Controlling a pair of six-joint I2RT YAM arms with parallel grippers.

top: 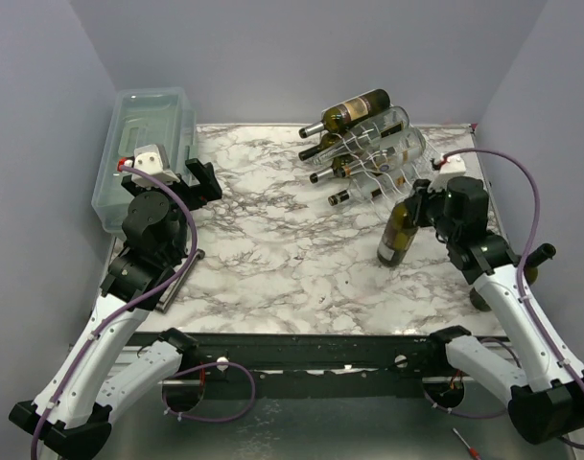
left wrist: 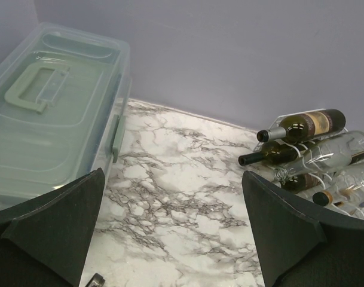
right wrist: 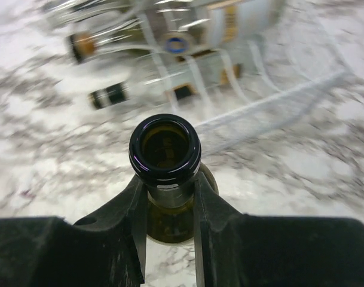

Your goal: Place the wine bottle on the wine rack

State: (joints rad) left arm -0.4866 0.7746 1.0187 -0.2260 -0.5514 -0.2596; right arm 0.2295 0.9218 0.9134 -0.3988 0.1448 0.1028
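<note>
A dark green wine bottle point(top: 398, 235) is held, slightly tilted, over the marble table just in front of the wine rack. My right gripper point(top: 418, 204) is shut on its neck; in the right wrist view the open mouth of the bottle point(right wrist: 165, 148) sits between the two fingers point(right wrist: 127, 206). The white wire wine rack point(top: 397, 158) at the back right holds several bottles lying down, dark and clear; it also shows in the left wrist view point(left wrist: 325, 158). My left gripper point(top: 203, 179) is open and empty, over the left side of the table near the bin.
A translucent lidded plastic bin point(top: 143, 153) stands along the left edge, also seen in the left wrist view point(left wrist: 44, 113). Purple walls close in the back and sides. Marble tabletop point(top: 272, 240) lies between the arms.
</note>
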